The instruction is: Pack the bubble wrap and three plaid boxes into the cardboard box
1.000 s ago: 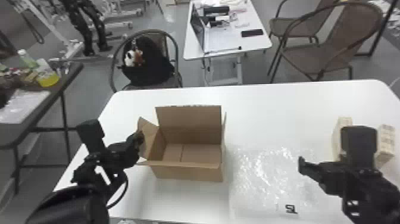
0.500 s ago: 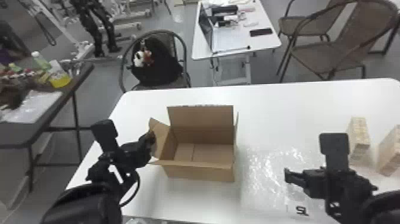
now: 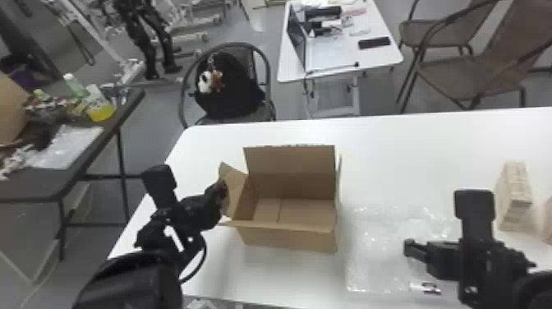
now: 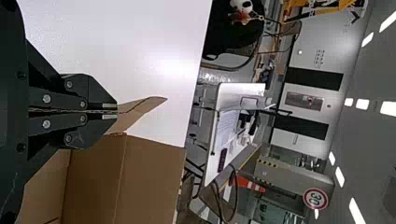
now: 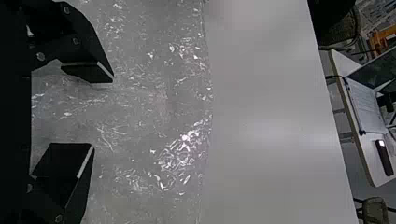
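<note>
And here's the left gripper (image 3: pixel 223 194) at the cardboard box (image 3: pixel 289 239), its fingers together and clamped on the left flap (image 3: pixel 234 185), while the box stands open on the white table (image 3: pixel 415 160). Over to its right lies the bubble wrap (image 3: pixel 376 250), spread flat, and there's the right gripper (image 3: pixel 410 249) at it — fingers partly open and closing, and whether they touch the sheet I cannot tell. Farther right on the table, one plaid box (image 3: pixel 513 189) stands upright beyond that gripper, with a second plaid box (image 3: pixel 548 217) just beside it, cut by the view's edge.
</note>
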Controlling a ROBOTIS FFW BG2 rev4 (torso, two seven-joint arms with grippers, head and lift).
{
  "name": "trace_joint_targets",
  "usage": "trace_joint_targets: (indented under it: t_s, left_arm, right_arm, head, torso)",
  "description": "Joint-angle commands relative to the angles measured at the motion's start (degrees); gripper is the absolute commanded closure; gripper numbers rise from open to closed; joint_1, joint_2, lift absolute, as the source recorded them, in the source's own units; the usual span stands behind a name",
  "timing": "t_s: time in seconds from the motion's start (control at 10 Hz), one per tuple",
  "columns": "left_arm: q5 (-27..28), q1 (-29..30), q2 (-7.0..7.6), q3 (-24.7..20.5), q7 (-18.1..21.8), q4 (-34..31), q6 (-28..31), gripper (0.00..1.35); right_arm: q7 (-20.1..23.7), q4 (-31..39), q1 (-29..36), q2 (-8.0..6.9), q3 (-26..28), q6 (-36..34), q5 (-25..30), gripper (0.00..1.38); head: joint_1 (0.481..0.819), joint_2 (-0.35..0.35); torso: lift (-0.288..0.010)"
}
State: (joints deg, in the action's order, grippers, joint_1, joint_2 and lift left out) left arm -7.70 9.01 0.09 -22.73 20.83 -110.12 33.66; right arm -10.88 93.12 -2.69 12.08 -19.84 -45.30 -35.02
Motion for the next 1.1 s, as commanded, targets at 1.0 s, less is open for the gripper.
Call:
trace_joint_targets:
  t_s: [1.0]
  left_arm:
    - [2.51,-0.23,-0.24,1.90,-0.44,0.00,-0.35,1.21]
  right_arm:
    - [-6.44,20.35,-3.99,0.92,18.43,-15.78,-40.92,1.24]
  head:
    - [0.695,0.311]
  torso:
    - [-0.092]
